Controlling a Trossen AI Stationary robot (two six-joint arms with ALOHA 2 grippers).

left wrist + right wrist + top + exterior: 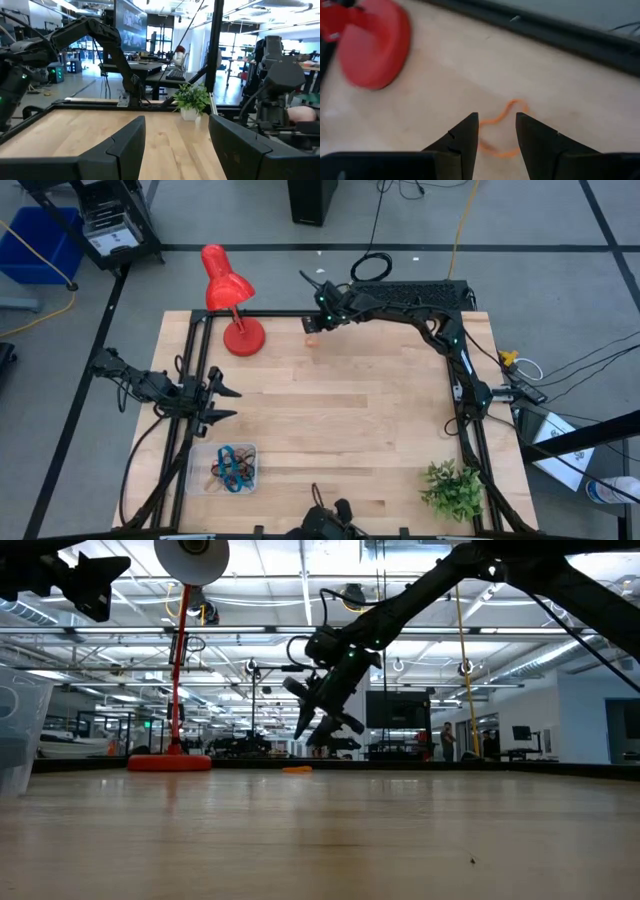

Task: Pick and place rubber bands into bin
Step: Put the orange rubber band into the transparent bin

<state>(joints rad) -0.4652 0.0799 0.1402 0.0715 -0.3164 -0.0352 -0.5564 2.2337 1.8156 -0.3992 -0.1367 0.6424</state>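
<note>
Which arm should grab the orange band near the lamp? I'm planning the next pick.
The right. Its open end effector hangs directly above the orange band, while the left end effector waits at the table's left side beside the bin.

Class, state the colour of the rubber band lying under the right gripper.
Orange. The rubber band shows best in the right wrist view, on the table below the open right gripper.
</note>
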